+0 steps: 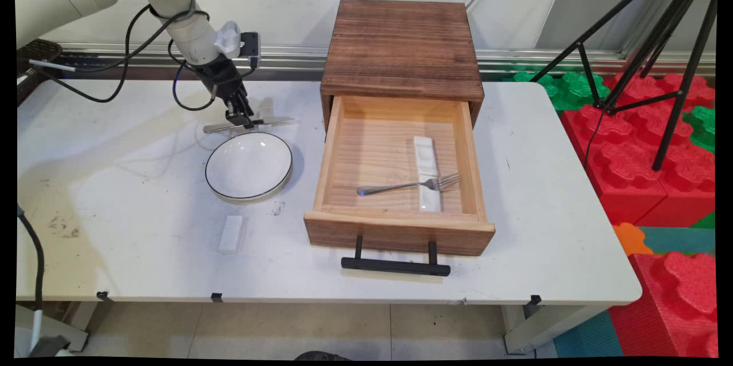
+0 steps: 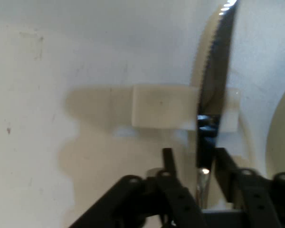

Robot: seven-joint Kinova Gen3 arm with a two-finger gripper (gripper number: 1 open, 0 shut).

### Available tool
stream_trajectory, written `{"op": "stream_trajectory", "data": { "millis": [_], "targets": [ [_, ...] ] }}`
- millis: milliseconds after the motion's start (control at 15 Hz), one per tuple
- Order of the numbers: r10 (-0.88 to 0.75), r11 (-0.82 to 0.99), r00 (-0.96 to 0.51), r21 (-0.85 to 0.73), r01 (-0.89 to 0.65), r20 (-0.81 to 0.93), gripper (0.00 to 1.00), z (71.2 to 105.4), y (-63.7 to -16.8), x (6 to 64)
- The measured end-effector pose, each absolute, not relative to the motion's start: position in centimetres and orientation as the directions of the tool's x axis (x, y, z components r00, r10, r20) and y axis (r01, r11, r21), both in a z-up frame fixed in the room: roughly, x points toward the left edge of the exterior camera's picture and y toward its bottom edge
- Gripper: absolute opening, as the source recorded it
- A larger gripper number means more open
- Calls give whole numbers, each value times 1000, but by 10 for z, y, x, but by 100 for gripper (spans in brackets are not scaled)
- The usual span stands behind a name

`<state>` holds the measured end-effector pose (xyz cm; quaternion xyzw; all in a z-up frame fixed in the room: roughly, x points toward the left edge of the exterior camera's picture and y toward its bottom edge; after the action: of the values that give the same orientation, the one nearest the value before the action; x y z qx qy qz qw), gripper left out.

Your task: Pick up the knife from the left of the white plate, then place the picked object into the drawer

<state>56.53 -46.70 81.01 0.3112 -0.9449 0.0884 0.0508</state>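
**Insp. A:** Gripper (image 1: 247, 123) posn?

**Insp. B:** Down at the table (image 1: 114, 183), far-left area, just behind the white bowl (image 1: 249, 166). Fingers (image 2: 168, 161) narrow, either side of a knife (image 1: 252, 124). In the hand view the serrated blade (image 2: 213, 90) runs up between them. Contact looks likely, but the view is soft there; can't confirm a firm grip.

**Insp. A:** Knife support?

**Insp. B:** Lies across a small white rest (image 2: 164, 105), blade over it, handle end toward the gripper.

**Insp. A:** Bowl?

**Insp. B:** Black-rimmed, upright, nothing in it; near the knife, apparently not touching.

**Insp. A:** Other items?

**Insp. B:** White block (image 1: 231, 234) on table, nearer side, in front of bowl, apart from it. Wooden drawer unit (image 1: 401, 48) centre, drawer (image 1: 395, 228) pulled open, black handle (image 1: 395, 266) facing the near edge. Inside: fork (image 1: 409, 185) lying with its neck across a long white rest (image 1: 426, 174), tines to the right.
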Motion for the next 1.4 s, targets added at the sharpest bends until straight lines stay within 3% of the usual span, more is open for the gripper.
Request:
{"op": "stream_trajectory", "data": {
  "millis": [867,1400],
  "targets": [
    [-623,755,-761,-116,-646,180,0,808,-456,568],
    [-663,688,-709,-176,-704,239,0,847,-442,568]
  ]
}}
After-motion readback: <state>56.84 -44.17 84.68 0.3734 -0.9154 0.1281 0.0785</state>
